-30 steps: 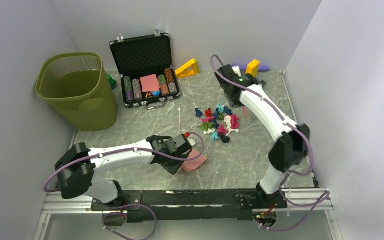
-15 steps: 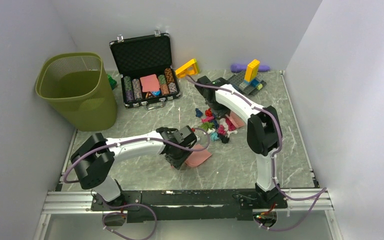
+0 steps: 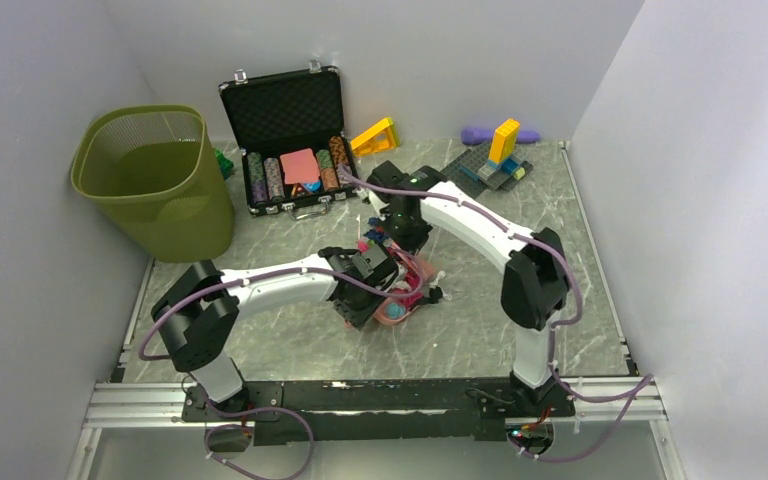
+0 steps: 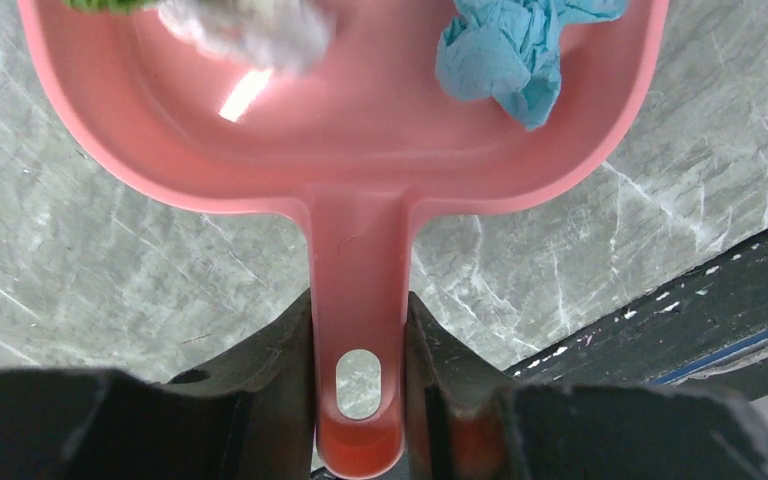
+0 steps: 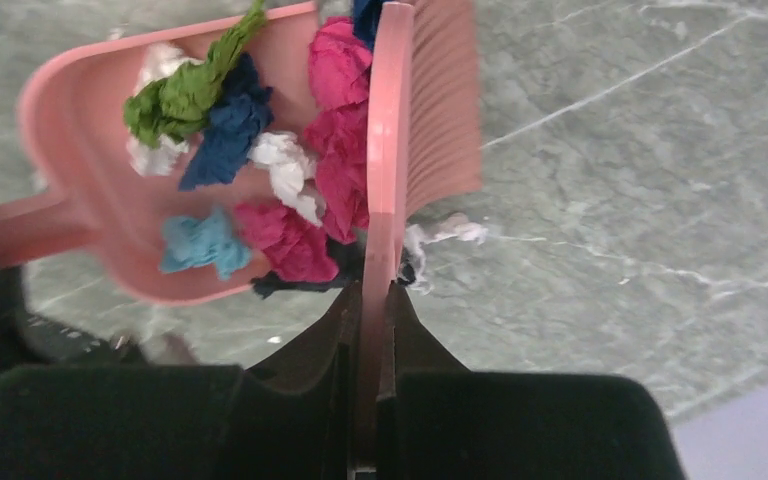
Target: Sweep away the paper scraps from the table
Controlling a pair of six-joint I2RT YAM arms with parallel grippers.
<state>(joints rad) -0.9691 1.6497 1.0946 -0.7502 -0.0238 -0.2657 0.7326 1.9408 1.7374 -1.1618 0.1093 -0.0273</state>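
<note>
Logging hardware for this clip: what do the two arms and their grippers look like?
Both the left arm and the right arm have smooth white link shells joined by chunky black joint housings. Thin purple cables run loosely along the outside of each arm. The left gripper and right gripper have matte black, wedge-shaped fingers. No markings are legible.

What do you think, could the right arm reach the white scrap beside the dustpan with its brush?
Probably yes: the right gripper is shut on the brush, and the white scrap lies on the table right beside its bristles, outside the dustpan, with nothing between.
</note>
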